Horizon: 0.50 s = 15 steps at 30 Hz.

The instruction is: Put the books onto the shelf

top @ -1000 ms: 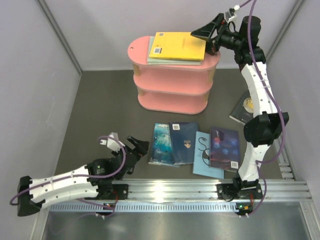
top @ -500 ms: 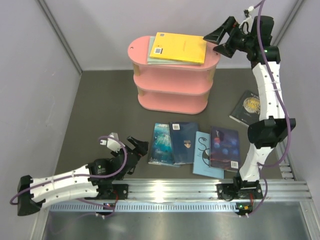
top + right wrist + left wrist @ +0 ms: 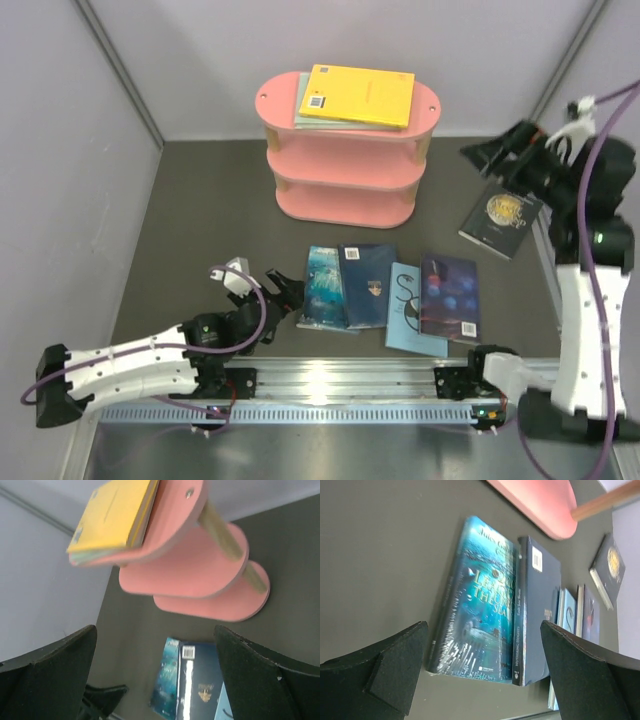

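Observation:
The pink shelf [image 3: 345, 150] stands at the back with a yellow book [image 3: 360, 95] on a grey-green one [image 3: 300, 100] on its top board. On the mat lie the teal book [image 3: 325, 288], navy book [image 3: 367, 285], light blue book [image 3: 405, 310] and purple book [image 3: 450, 297] in a row. A black book [image 3: 502, 218] with a gold emblem lies at the right. My left gripper [image 3: 275, 297] is open, low, just left of the teal book [image 3: 480, 600]. My right gripper [image 3: 490, 155] is open and empty, raised beyond the black book, facing the shelf [image 3: 200, 575].
Grey walls close in the mat at the left, back and right. The aluminium rail [image 3: 350, 380] with both arm bases runs along the near edge. The shelf's two lower boards [image 3: 345, 205] hold nothing that I can see.
My right arm has swung from the shelf's top right corner out to the right and lower, near the black book. My left gripper has edged closer to the teal book.

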### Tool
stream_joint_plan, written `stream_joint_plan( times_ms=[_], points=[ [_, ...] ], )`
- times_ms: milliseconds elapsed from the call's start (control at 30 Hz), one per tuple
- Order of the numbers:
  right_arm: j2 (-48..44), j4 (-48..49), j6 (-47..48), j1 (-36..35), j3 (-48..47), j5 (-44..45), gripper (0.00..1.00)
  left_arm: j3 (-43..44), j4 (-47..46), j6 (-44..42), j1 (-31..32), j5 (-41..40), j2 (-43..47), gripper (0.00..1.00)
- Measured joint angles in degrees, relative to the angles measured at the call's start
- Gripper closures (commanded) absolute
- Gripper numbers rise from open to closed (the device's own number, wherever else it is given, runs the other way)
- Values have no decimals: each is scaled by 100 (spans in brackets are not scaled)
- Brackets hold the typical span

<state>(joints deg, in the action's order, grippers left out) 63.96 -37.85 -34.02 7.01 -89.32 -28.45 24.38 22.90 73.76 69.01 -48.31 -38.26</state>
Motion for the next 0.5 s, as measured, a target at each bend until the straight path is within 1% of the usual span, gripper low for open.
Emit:
stream_joint_plan(
  times_ms=[33,100,167,233,333,400,500],
  points=[
    [-411,31,7,-98,424,4,1,-46,-236,-103,-4,61,-116,1],
    [-1399,372,0,-433,1742,33,0,-166,-883,-417,-68,348,-509,1],
    [-1777,518,-24,-841,2809,111,0,-184,-1504,-713,-234,780,-1047,1],
    [-1565,592,-66,-1419,3818,332,0,-175,-2138,-979,-562,1322,-1705,1],
    [-822,627,-114,-2085,4680,610,0,-131,-2962,-1281,-1139,2135,-2590,1],
    [-549,636,-142,-2319,4990,688,0,-61,-3414,-1436,-1399,2549,-3034,1],
    [-404,826,-153,-2385,5045,765,0,160,-4019,-1596,-1620,3049,-3510,1]
  ],
)
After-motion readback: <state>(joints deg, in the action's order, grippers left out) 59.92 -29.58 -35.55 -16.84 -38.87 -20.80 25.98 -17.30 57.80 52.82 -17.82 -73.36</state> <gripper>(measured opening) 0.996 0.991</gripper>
